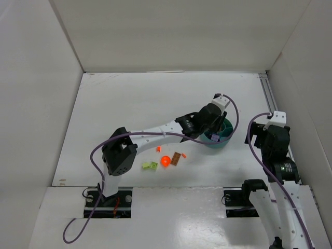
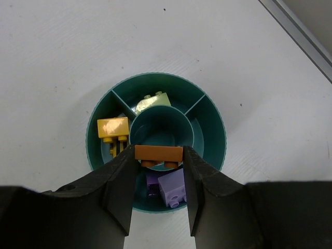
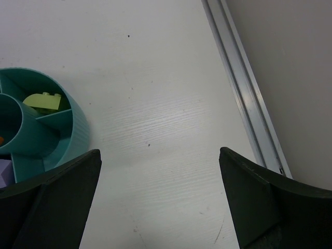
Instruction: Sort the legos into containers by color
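My left gripper is shut on a brown brick and holds it above the teal bowl, over the near rim of its central cup. The bowl holds yellow bricks in the left compartment, a lime green brick in the far one and purple bricks in the near one. In the top view the left gripper is over the bowl. On the table lie two lime green bricks, a round orange piece, a brown brick and small orange bricks. My right gripper is open and empty, right of the bowl.
A metal rail runs along the table's right edge, beside the right gripper. White walls enclose the table on the left, back and right. The right arm stands right of the bowl.
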{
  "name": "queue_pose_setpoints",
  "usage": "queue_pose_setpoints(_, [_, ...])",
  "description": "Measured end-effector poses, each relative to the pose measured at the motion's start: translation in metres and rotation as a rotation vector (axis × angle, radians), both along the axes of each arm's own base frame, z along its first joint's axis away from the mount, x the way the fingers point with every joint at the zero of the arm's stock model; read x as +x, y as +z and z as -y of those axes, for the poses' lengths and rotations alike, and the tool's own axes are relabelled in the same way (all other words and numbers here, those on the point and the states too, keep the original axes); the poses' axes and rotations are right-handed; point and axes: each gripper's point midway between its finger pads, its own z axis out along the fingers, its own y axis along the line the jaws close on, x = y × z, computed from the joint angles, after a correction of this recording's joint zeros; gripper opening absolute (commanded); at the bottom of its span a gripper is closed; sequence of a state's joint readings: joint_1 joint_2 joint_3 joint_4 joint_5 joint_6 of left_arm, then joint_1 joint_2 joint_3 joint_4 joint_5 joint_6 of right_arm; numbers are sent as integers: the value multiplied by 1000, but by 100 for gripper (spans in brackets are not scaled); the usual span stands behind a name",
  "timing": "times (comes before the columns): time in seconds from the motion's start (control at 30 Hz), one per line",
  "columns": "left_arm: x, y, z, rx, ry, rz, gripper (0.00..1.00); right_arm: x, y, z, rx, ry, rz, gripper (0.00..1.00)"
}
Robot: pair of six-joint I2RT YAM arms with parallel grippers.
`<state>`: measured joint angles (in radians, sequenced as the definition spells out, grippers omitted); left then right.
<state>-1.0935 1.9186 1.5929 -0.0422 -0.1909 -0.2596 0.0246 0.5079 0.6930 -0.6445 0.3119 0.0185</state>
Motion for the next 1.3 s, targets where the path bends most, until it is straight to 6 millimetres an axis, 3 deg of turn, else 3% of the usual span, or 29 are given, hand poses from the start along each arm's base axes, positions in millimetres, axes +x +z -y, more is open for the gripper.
queue_pose_setpoints(0.1, [1, -8, 1, 16, 7, -1, 14, -1, 3, -1, 1, 10, 12, 100])
queue_pose_setpoints(0.27, [4, -21, 1, 44, 24, -4, 31, -1, 3, -3, 2, 19, 13, 100])
queue_pose_setpoints(0.43, [6, -23, 0, 53, 32, -3, 39, -1, 5, -4, 5, 27, 26, 100])
queue_pose_setpoints(0.5, [6, -20, 1, 46, 32, 0, 47, -2, 6, -4, 6, 30, 30, 100])
queue_pose_setpoints(0.53, [7, -19, 2, 43, 33, 1, 57, -2, 6, -5, 6, 32, 33, 100])
queue_pose_setpoints(0.57, [7, -18, 2, 42, 33, 3, 57, -2, 7, -5, 6, 32, 35, 100])
queue_pose_setpoints(0.73, [7, -17, 2, 39, 33, 3, 77, -3, 8, -5, 2, 34, 38, 100])
queue_pose_setpoints(0.87, [6, -15, 2, 36, 28, 3, 81, -3, 8, -5, -2, 37, 39, 100])
queue_pose_setpoints(0.93, [3, -11, -3, 34, 28, 4, 93, -2, 9, -6, -5, 51, 39, 100])
queue_pose_setpoints(1.0, [0, -5, -12, 26, 38, 5, 100, -1, 10, -10, -16, 84, 40, 100])
queue_pose_setpoints(1.1, [-15, 13, -49, 0, 71, 8, 100, 4, 14, -20, -28, 166, 56, 100])
queue_pose_setpoints(1.2, [-29, 31, -93, -50, 128, -8, 100, 11, 18, -35, -36, 273, 73, 100])
queue_pose_setpoints(1.3, [-28, 39, -140, -111, 224, -37, 100, 20, 17, -50, -39, 377, 69, 100])
